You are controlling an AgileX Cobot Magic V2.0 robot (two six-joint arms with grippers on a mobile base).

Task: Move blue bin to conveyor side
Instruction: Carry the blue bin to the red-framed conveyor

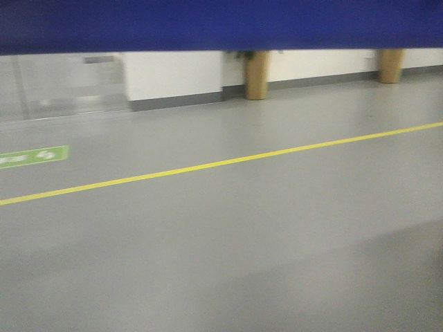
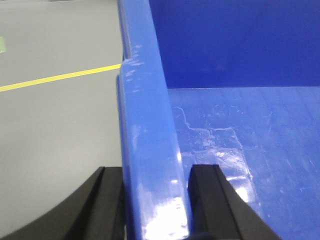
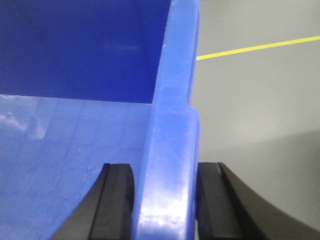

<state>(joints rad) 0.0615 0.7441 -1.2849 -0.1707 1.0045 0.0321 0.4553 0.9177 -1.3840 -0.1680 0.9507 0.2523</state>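
The blue bin [image 1: 221, 24] is held up off the floor; its wall fills the top strip of the front view. In the left wrist view my left gripper [image 2: 157, 200] is shut on the bin's left rim [image 2: 150, 150], one black finger outside, one inside. In the right wrist view my right gripper [image 3: 165, 200] is shut on the bin's right rim [image 3: 172, 150] the same way. The bin's inside [image 2: 250, 140] looks empty. The conveyor belt is out of view.
Grey floor [image 1: 228, 242] lies below with a yellow line [image 1: 221, 163] running across it. A green floor sign [image 1: 34, 156] is at left. A white wall [image 1: 173, 72] and two tan posts [image 1: 257, 75] stand at the back.
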